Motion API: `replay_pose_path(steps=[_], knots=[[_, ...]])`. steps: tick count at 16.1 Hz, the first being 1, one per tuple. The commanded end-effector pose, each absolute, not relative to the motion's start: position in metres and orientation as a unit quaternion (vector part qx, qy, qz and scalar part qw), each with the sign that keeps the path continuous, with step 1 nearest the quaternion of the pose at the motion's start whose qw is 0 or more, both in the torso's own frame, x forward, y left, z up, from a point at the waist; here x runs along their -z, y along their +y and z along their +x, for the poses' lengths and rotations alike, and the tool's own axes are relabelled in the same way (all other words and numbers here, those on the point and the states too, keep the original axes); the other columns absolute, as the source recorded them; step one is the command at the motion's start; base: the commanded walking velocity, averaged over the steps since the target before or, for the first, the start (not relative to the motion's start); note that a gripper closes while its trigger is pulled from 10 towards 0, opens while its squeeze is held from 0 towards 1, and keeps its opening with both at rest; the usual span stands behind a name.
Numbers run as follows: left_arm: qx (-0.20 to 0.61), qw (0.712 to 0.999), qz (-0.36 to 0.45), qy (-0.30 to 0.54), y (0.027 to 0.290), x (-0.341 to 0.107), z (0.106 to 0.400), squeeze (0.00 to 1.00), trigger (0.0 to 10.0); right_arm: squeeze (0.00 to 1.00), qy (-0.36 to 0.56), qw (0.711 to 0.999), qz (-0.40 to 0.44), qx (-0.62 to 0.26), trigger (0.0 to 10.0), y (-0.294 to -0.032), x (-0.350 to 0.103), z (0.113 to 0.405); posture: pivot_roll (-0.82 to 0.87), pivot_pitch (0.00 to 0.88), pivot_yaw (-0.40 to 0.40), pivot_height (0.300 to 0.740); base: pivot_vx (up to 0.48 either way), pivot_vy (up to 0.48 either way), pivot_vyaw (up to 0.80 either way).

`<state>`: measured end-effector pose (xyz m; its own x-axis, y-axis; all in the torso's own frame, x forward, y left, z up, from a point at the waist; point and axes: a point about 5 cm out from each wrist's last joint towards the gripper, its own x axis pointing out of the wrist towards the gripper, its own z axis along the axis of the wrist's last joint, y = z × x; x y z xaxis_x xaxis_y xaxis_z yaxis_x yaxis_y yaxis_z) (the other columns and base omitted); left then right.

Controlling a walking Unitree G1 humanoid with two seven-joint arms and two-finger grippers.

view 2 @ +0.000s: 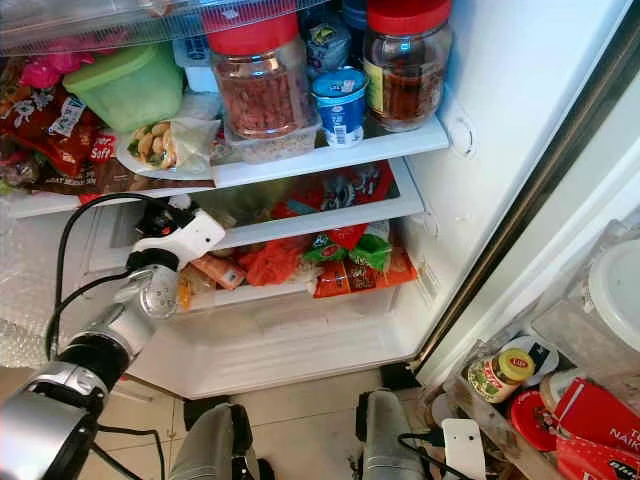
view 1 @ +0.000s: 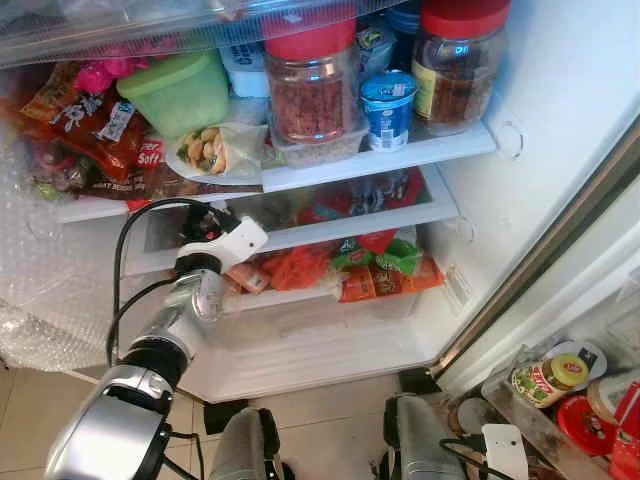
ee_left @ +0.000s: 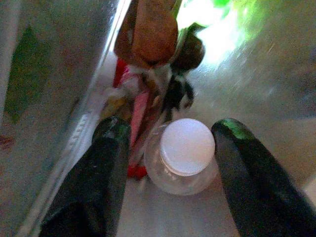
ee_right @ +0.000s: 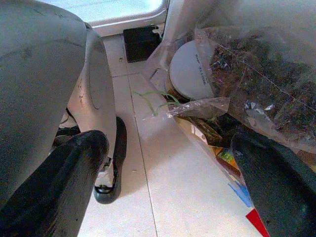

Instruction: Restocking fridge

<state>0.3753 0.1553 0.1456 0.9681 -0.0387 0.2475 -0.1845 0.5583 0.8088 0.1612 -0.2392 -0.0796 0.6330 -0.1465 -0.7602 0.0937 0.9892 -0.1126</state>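
- Low at the left of the head views, the silver left arm (view 1: pixel 150 350) reaches up into the open fridge, its white wrist block at the front lip of the clear drawer (view 1: pixel 330 305).
- Seen along the left tool (ee_left: pixel 170 148), the two matte black fingers (ee_left: pixel 101 168) stand wide apart on either side of a small clear plastic bottle (ee_left: pixel 183 160) with a round white screw cap; whether they touch it, I cannot tell. The bottle sits on the pale drawer floor, just beside crumpled red and pink wrappers.
- Upper left in the left eye view, a translucent green tub (view 1: pixel 178 92) rests among glossy red snack packets (view 1: pixel 85 125).
- At upper centre, a ribbed red-lidded jar (view 1: pixel 312 85) stands on the white shelf (view 1: pixel 400 158), a small blue-and-white yoghurt cup (view 1: pixel 388 108) beside it.
- Along the right tool (ee_right: pixel 173 187), its black fingers are spread wide over pale floor tiles (ee_right: pixel 158 192), holding nothing, near a crinkled clear bag (ee_right: pixel 261 74).
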Motion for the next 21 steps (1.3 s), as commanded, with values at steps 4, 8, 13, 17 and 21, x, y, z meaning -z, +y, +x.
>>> replay_pose_path(steps=[4, 8, 13, 17, 21], knots=[[0.006, 0.932, 0.351, -0.090, 0.151, -0.130, 0.367, 1.00, 10.0, 0.00, 0.433, 0.898, -0.023, 0.071, 10.0, -0.239, 0.083, 0.154, -0.09, 0.170, 0.089, 0.610, 0.000, 0.000, 0.00], [0.047, 0.981, 0.161, -0.095, 0.146, -0.126, 0.356, 0.00, 10.0, 0.00, 0.433, 0.898, -0.023, 0.070, 10.0, -0.239, 0.083, 0.155, -0.08, 0.174, 0.089, 0.610, 0.000, 0.000, 0.00], [0.168, 0.965, 0.145, -0.137, 0.121, -0.111, 0.318, 0.00, 10.0, 0.00, 0.431, 0.899, -0.021, 0.073, 10.0, -0.239, 0.083, 0.154, -0.09, 0.175, 0.096, 0.610, 0.000, 0.000, 0.00], [0.115, 0.986, 0.119, -0.017, 0.158, -0.058, 0.292, 0.00, 10.0, 0.00, 0.430, 0.900, -0.020, 0.075, 10.0, -0.238, 0.083, 0.155, -0.08, 0.175, 0.097, 0.610, 0.000, 0.000, 0.00], [0.025, 0.995, 0.045, 0.086, 0.179, -0.023, 0.275, 0.00, 10.0, 0.00, 0.430, 0.900, -0.021, 0.074, 10.0, -0.239, 0.083, 0.154, -0.09, 0.175, 0.097, 0.610, 0.000, 0.000, 0.00]])
